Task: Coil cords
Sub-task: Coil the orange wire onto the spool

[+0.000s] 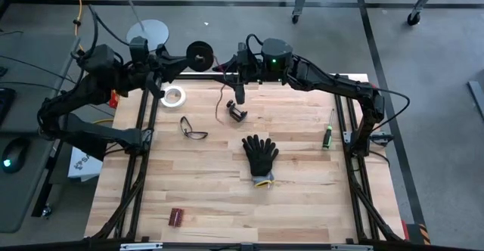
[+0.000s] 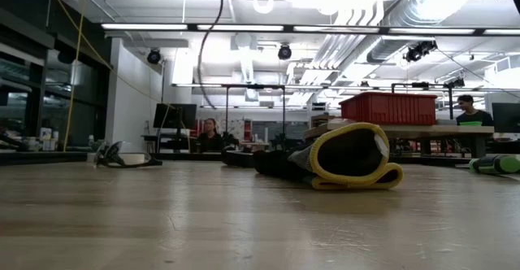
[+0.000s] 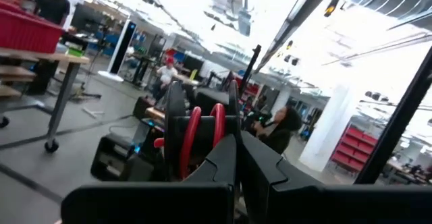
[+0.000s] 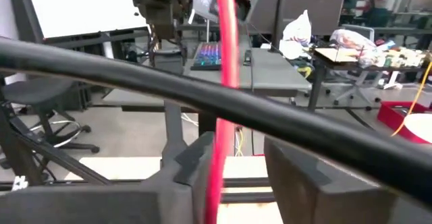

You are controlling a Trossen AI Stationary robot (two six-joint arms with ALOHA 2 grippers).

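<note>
The left gripper (image 1: 181, 60) is raised at the table's (image 1: 302, 198) far edge, its fingers closed on the black spool (image 1: 200, 54), which sits just past that edge. In the left wrist view the spool (image 3: 196, 140) stands between the dark fingers (image 3: 223, 163), with red cord (image 3: 191, 133) wound on it in two visible bands; the lower part of the spool is hidden behind the fingers. The right gripper (image 1: 239, 92) hangs at the far edge near the table's middle, held nearly level. In the right wrist view the cord (image 4: 226, 69) runs taut and upright between its fingers (image 4: 196, 160), which stand apart on either side of it; whether they pinch it cannot be told, and a dark cable crosses in front. From above, the cord (image 1: 224, 100) is only a thin line below the gripper, ending near a small black object (image 1: 237, 114). Resting on the table are a tape ring (image 1: 175, 96), glasses (image 1: 192, 128), a glove (image 1: 260, 157), a screwdriver (image 1: 328, 133) and a dark red block (image 1: 176, 217). In the low view the glove (image 2: 341, 158) fills the middle; neither gripper shows there.
</note>
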